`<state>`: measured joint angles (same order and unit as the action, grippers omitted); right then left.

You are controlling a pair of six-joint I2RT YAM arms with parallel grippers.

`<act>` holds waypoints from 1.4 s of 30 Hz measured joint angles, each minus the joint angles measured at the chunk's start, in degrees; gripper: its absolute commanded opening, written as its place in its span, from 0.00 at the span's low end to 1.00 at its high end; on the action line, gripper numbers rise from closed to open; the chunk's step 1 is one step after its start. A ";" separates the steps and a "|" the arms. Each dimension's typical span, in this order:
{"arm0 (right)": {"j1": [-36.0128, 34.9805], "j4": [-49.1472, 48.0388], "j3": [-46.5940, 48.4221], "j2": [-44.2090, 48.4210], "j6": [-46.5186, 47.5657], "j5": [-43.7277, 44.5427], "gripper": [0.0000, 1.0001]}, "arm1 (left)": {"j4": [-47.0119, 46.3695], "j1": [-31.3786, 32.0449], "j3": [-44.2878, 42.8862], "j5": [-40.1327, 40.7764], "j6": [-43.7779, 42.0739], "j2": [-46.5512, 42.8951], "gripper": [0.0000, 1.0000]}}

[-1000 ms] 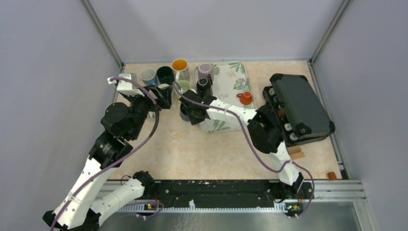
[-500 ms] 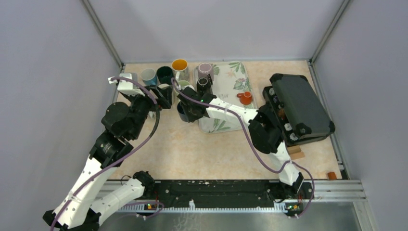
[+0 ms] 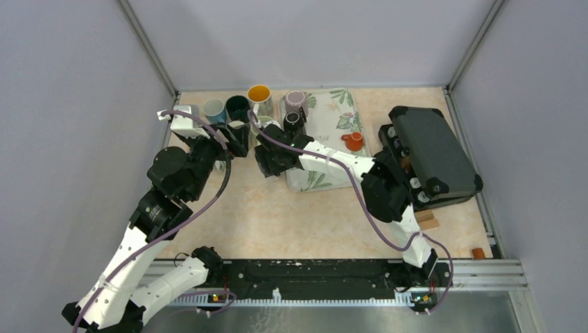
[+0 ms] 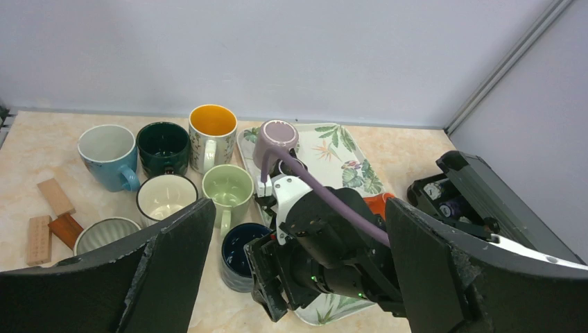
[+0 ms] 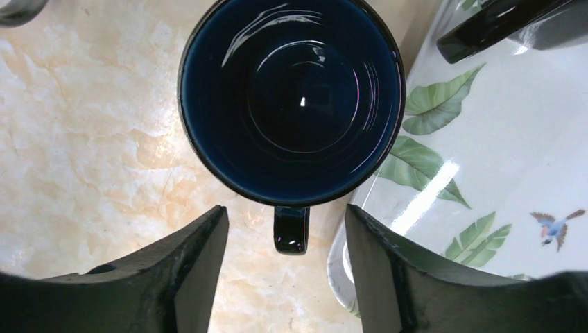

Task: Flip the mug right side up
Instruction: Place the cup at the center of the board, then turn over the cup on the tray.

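The dark blue mug (image 5: pixel 291 97) stood mouth up on the counter (image 5: pixel 83 139), toward the far left corner, its right side just beside the left edge of the leaf-patterned tray (image 5: pixel 485 159). Its handle pointed back at the right gripper (image 5: pixel 286 229), which hung directly over it. That gripper's fingers were spread wide on either side of the handle and touched neither the handle nor the rim, so far as the wrist view showed. The left gripper (image 4: pixel 298 208) hovered nearer the left edge, its fingers also well apart and holding nothing.

Judging by this, the mug was already right side up and only the withdrawal was left to do. The right gripper would do best to rise straight up with its fingers held wide, because a sideways drift could hook the handle or knock the mug against the tray edge. The pale green mug (image 4: pixel 227 189) stood close behind, so pulling back toward the near edge looked the safer way out.
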<state>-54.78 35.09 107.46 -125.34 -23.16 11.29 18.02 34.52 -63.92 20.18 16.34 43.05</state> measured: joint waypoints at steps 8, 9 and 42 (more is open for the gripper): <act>-0.13 -1.97 -5.20 8.28 0.00 -0.28 0.94 | -0.50 0.00 -0.02 -2.34 0.31 1.73 0.99; -0.11 -2.58 -5.97 9.55 0.04 -0.22 0.95 | -0.59 0.00 -0.02 -2.75 0.46 2.08 0.99; 21.75 -15.74 -48.00 52.52 -3.89 -1.05 0.99 | -0.61 -9.25 -23.91 -23.30 -1.57 53.07 0.98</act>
<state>-33.04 19.35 59.46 -72.82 -27.05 10.24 17.41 25.28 -87.83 -3.11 14.76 96.12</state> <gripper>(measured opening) 0.987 0.986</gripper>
